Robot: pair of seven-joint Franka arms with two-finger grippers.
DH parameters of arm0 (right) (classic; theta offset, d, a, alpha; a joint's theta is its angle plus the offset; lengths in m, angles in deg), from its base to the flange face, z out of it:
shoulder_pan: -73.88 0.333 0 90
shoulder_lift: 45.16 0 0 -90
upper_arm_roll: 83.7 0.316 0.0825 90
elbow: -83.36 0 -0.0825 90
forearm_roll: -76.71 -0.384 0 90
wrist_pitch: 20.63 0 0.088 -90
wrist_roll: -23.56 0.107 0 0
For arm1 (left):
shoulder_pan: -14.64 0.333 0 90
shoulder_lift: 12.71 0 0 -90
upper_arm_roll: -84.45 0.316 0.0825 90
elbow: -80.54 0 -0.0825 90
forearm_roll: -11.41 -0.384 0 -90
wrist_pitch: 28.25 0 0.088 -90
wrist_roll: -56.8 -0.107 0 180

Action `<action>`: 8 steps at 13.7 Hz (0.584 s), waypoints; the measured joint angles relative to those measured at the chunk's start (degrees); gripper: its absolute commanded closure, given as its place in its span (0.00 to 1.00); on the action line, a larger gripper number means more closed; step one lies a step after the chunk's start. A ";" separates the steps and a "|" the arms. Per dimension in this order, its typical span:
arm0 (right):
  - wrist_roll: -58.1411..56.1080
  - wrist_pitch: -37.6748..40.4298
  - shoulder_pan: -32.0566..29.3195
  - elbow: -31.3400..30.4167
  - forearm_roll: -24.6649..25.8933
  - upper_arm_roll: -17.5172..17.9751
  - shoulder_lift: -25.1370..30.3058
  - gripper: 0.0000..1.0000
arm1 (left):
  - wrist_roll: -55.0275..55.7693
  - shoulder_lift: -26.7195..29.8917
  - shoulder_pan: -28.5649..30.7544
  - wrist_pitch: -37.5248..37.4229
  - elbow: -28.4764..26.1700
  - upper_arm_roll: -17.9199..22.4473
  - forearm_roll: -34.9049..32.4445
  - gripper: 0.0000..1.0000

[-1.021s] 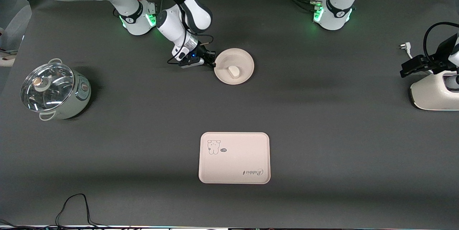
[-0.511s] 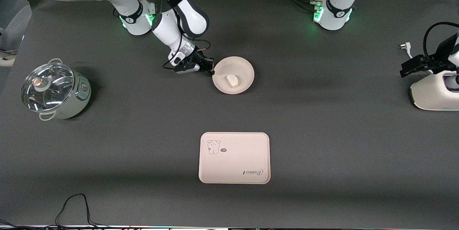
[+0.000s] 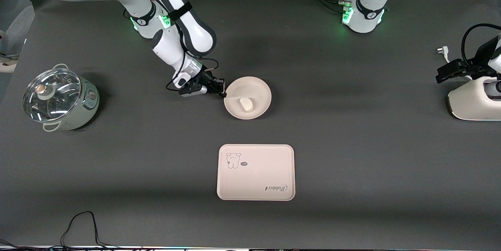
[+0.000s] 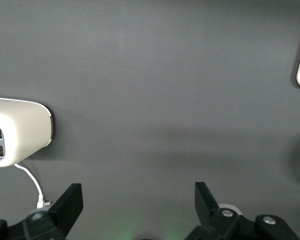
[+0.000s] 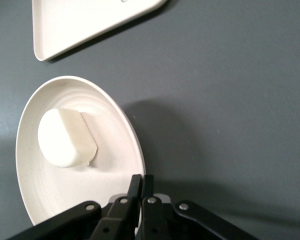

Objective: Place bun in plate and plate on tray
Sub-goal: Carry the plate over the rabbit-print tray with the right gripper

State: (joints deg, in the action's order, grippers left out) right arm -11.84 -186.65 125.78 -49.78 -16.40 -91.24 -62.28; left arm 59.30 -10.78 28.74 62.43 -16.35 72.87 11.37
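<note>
The small off-white bun [image 3: 246,104], rounded on one side and flat on the other, lies inside the round, shallow cream-beige plate [image 3: 258,86], just past the pinched fingertips of the right gripper [image 3: 223,93]. In the right wrist view the bun [image 5: 65,138] sits on the dish floor a little ahead of the black fingers [image 5: 135,192], which are pressed together on the plate's raised rim [image 5: 135,150] at the edge nearest them. The plate appears tilted, its gripped edge raised, with a shadow on the dark grey table mat [image 3: 352,145] beneath it.

Out from those fingers, toward the front camera, lies the flat cream-pink rectangular tray [image 3: 274,153] with rounded corners, a small bear drawing and cursive lettering; it is well apart from the plate and carries nothing. One corner of it shows in the right wrist view [image 5: 80,25].

Toward the right arm's end of the table stands a pale green pot with a glass lid [image 3: 58,100], well apart from the gripper.

The left gripper [image 4: 135,200] waits with its fingers spread wide and holding nothing, hanging over bare mat near a white toaster-like appliance [image 3: 473,102] with a cord and plug, at the left arm's end of the table.
</note>
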 measured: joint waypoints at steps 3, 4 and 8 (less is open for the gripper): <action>14.92 4.11 -1.98 2.20 16.64 -0.21 -0.14 1.00 | 0.00 0.00 0.00 -0.01 0.00 0.00 0.00 0.00; 19.55 5.95 -3.08 3.39 21.87 -0.26 -0.14 1.00 | 0.00 0.00 0.00 -0.01 0.01 0.00 0.00 0.00; 31.38 15.68 -9.12 11.59 38.05 -0.96 -1.02 1.00 | 0.00 0.00 0.00 -0.01 0.01 0.01 0.00 0.00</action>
State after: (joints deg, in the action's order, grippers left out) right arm 19.54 -170.97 116.66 -38.19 21.66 -92.20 -63.30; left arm 59.30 -10.78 28.74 62.42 -16.33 72.87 11.37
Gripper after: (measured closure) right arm 0.969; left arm 0.000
